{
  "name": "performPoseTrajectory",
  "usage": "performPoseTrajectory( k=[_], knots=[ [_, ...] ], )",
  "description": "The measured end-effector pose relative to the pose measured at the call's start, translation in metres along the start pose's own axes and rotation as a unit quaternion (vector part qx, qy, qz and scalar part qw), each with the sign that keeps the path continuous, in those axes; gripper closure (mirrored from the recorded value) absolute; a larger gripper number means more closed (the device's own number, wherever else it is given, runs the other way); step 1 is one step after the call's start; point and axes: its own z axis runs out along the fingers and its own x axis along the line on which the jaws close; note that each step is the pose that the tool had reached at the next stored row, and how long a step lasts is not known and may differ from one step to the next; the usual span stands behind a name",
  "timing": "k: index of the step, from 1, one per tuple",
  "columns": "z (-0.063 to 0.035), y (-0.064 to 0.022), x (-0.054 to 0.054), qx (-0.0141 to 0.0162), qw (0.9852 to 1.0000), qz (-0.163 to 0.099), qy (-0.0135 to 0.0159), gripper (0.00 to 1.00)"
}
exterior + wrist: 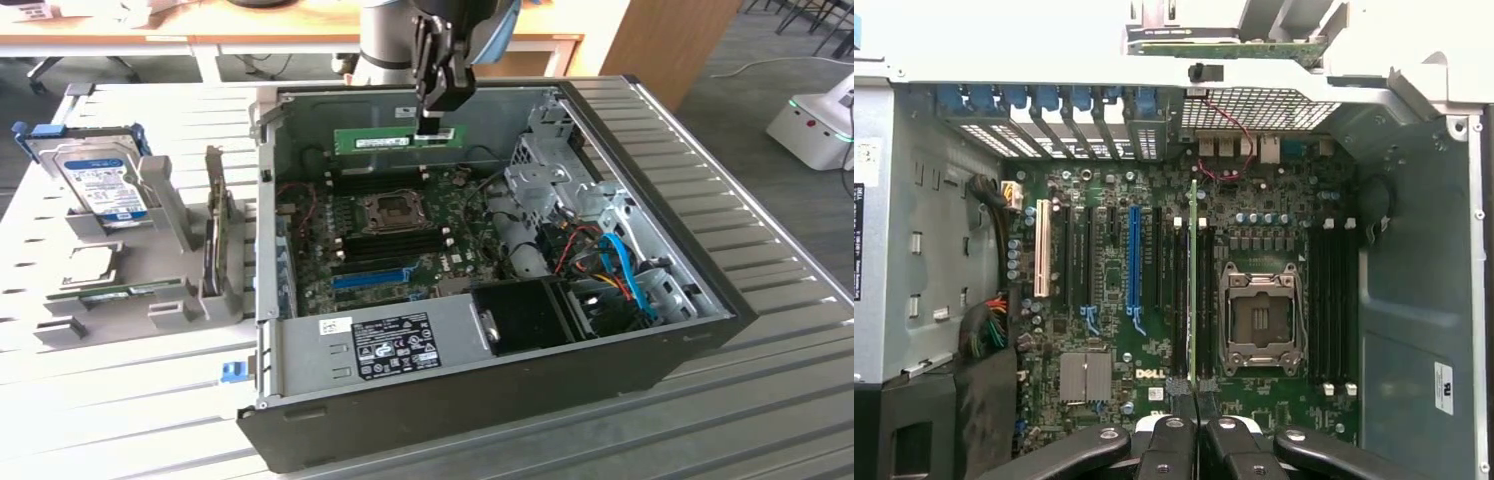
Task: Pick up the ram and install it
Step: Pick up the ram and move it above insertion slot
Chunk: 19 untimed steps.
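The jaws are clenched on one end of the ram (396,139), so the gripper (431,128) grasps the thin green stick and holds it level above the open computer case (467,400). The case lies on its side on a slatted table (134,420), with the motherboard (1104,330) facing up inside it.

The step in hand looks like carrying the stick to its slot. That calls for keeping it edge-down, parallel to a slot and square over it.

The exterior view shows the stick's broad face with its pale label, hanging clear of the board near the case's far wall. The wrist view shows it edge-on as a thin green line. There it runs along the black memory slots (1209,300) just beside the processor socket (1262,318).
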Motion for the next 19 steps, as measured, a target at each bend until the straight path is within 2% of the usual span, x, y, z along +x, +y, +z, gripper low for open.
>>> performPoseTrajectory(
  k=[11, 19],
  knots=[
    [0.0130, -0.0008, 0.000, 0.0000, 1.0000, 0.000, 0.0000, 0.88],
    [0.0182, -0.0011, 0.000, 0.0000, 1.0000, 0.000, -0.0002, 0.88]
  ],
)
